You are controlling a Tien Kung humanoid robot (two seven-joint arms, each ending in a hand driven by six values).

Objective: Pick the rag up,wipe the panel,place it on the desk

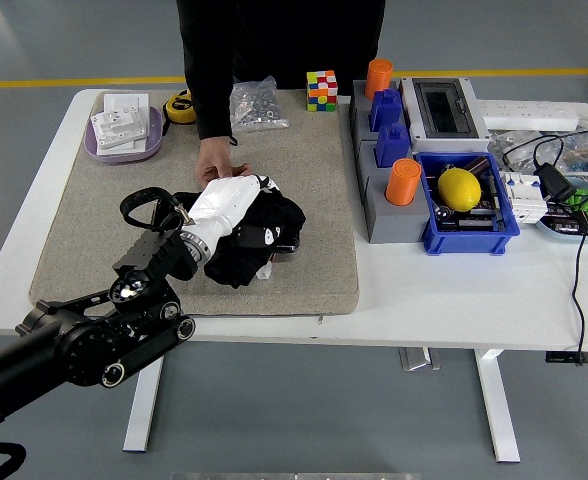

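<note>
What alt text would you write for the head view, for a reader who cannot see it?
The robot's left hand presses a black rag on a dark panel lying on a grey mat, while a person's hand rests just behind. Bins, a lemon and a colour cube stand further back.

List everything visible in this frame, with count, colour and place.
Rag: one, black, under the left hand, covering the panel.
Mat: one, grey-brown, table's left half.
Tray: one, lilac, far left, holding white parts.
Tape measure: one, yellow, far edge.
Bag of hardware: one, clear, far edge.
Puzzle cube: one, multicoloured, far edge.
Cylinders: two, orange, on grey holder.
Bin: one, blue, holding a lemon.
Breaker box: one, white, far right.
Person's hand: one, beside the rag.
Left hand: white, pressing the rag.
</note>
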